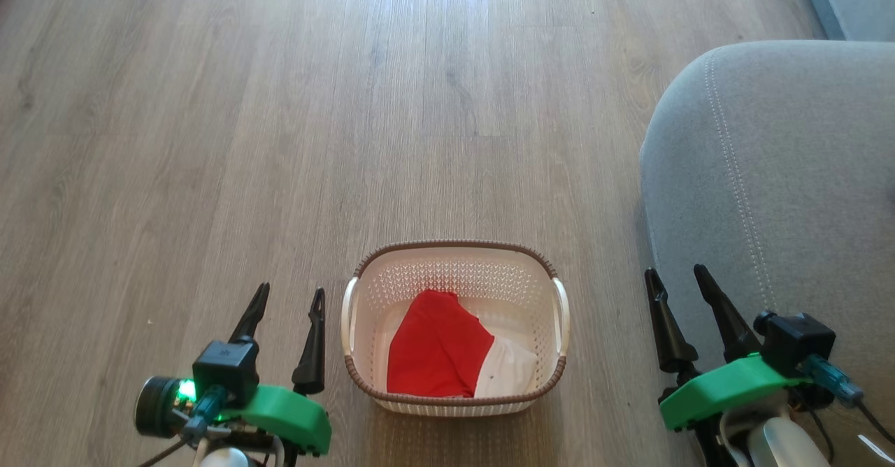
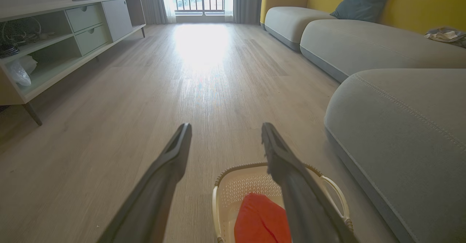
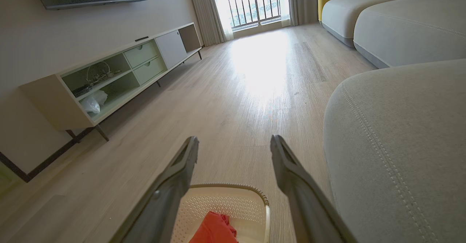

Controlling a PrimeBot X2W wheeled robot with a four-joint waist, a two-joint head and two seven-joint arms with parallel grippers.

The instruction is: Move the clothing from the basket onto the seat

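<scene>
One cream basket [image 1: 454, 248] of perforated plastic, rounded-rectangular with a brown braided rim, sits on the wood-grain floor [image 1: 280, 103] in your head view. You see the clothing [image 1: 437, 351], soft red fabric with a white panel, lying inside it. To its right rises the seat [image 1: 783, 173], grey upholstery with a rounded edge and a pale stitched seam. Your left hand [image 1: 291, 289] and right hand [image 1: 675, 270] flank the basket, each with two dark tapered fingers spread wide, holding nothing. Your left wrist view shows its fingers wide apart above the basket, red cloth below. Your right wrist view shows wide, empty fingers too, basket beneath, seat alongside.
</scene>
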